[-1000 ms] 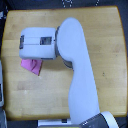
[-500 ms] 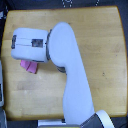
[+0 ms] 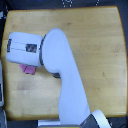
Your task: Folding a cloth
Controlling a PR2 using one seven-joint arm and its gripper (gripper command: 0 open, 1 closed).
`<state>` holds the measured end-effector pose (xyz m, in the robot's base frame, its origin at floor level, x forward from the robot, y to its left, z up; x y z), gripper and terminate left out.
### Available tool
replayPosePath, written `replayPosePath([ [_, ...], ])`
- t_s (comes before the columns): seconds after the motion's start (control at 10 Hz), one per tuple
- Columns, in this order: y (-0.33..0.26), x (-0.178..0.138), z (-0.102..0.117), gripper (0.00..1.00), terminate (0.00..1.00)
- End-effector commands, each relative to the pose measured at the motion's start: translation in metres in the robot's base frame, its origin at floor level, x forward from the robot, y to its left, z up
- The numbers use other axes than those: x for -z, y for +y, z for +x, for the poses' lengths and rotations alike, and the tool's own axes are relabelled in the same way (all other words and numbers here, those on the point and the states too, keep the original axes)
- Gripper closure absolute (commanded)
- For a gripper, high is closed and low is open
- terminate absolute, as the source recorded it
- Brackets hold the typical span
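Seen from above, 1 white PR2 arm (image 3: pixel 62 75) reaches from the bottom edge of the frame across a wooden table (image 3: pixel 95 45) toward the exterior view's left, its boxy white wrist housing (image 3: pixel 24 48) ending close to the table's left edge. The cloth (image 3: pixel 28 69), a pink-magenta scrap, peeks out from beneath the lower edge of that housing, lying on the table near its left side; only a small corner of the fabric shows, the rest hidden under the arm. The fingers themselves are covered by the housing, so whether they are clenched, released or grasping the cloth cannot be told. A pale object (image 3: pixel 1 92), blurred, sits at the frame's left edge beside the table.
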<state>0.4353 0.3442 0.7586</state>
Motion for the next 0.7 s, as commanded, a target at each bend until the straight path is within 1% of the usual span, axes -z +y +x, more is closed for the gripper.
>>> replayPosePath([
  [0.0,0.009,0.003,0.010,0.00,0.00],
  [0.3,0.008,0.008,0.015,0.00,0.00],
  [0.6,-0.007,0.008,0.017,0.00,0.00],
])
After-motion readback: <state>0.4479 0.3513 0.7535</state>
